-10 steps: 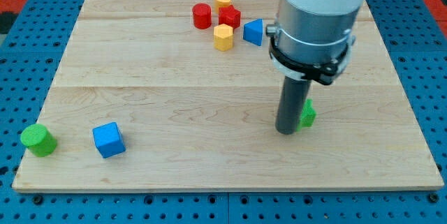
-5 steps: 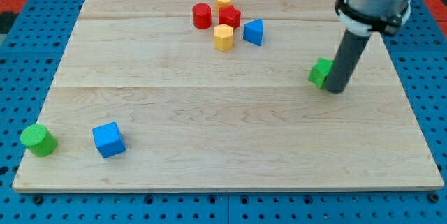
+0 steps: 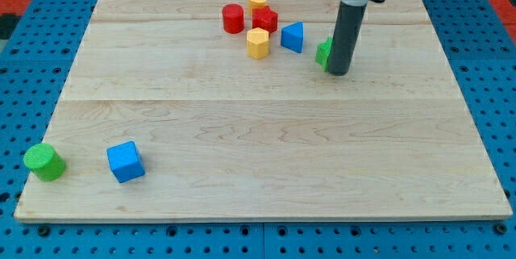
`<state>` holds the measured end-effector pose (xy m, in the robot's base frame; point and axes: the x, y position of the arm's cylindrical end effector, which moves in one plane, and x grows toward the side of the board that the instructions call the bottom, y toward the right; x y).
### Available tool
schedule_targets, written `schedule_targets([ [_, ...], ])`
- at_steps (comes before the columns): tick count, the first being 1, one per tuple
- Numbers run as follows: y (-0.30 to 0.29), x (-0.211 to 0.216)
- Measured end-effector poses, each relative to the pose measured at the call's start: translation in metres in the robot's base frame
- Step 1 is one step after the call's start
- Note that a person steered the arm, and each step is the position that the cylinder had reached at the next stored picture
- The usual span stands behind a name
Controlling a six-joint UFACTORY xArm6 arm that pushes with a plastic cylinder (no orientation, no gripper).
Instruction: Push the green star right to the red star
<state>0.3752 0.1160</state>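
Observation:
The green star (image 3: 324,53) lies at the view's upper right of the wooden board (image 3: 242,130), partly hidden behind my rod. My tip (image 3: 339,73) touches the board at the star's right side, against it. The red star (image 3: 264,20) sits near the view's top, left of the green star, with a blue triangle (image 3: 293,37) between the two stars.
A red cylinder (image 3: 233,18) and a yellow block (image 3: 257,0) sit beside the red star, and a yellow hexagon (image 3: 257,43) just below it. A green cylinder (image 3: 43,162) and a blue cube (image 3: 125,161) lie at the view's bottom left.
My tip has gone round to the green star's right side and pushed it up and to the left, from the board's lower right to near the blue triangle.

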Motion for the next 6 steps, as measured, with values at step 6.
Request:
schedule_targets([
  [6,0.015,-0.126],
])
